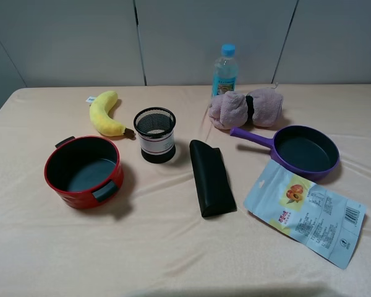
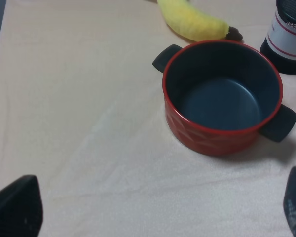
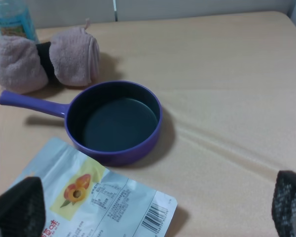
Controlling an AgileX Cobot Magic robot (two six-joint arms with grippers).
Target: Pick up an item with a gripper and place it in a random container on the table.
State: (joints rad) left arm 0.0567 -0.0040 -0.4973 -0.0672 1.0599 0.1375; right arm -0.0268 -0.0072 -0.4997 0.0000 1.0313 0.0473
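The matte black wedge-shaped case lies flat in the middle of the peach-clothed table, with nothing touching it. The purple frying pan sits to its right, empty, its handle pointing left toward the case; it also shows in the right wrist view. Neither arm shows in the exterior high view. My left gripper is open and empty, its fingertips wide apart above bare cloth near the red pot. My right gripper is open and empty, above the snack bag and near the pan.
A red two-handled pot stands at the left. Behind it lie a plush banana and a black mesh cup. A pink towel roll and a water bottle are at the back. A snack bag lies front right.
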